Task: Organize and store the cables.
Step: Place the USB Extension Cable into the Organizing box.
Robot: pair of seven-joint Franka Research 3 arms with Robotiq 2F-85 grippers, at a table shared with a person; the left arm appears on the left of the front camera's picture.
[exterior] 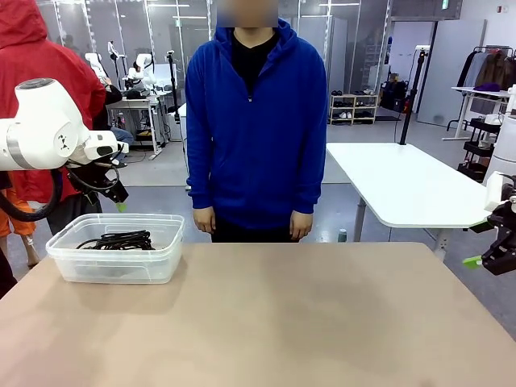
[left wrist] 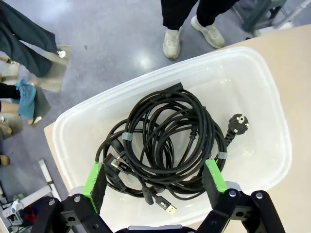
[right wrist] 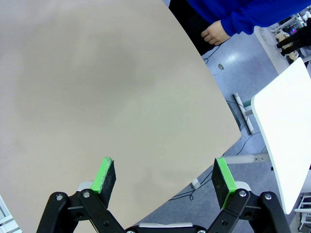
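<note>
1. Two grippers hang spread and empty: the left gripper [left wrist: 154, 180] hovers above the clear tub [exterior: 118, 266]; the right gripper [right wrist: 164, 177] is far right of it, past the table [exterior: 282, 322] edge.
2. The cables [left wrist: 165, 141] lie coiled inside the tub.
3. A person [exterior: 254, 121] stands behind the table, hands lowered.

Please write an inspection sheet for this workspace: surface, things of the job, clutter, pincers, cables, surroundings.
Surface: beige table, bare apart from the bin.
Job's things: coiled black cables lie inside a clear plastic bin at the robot's left.
Clutter: nothing seen.
Pincers: left pincer open, above the bin; right pincer open, holding nothing, at the table's right edge.
Cables: bundled in loops, plugs visible.
Surroundings: person in blue hoodie at the far side; white table behind.
</note>
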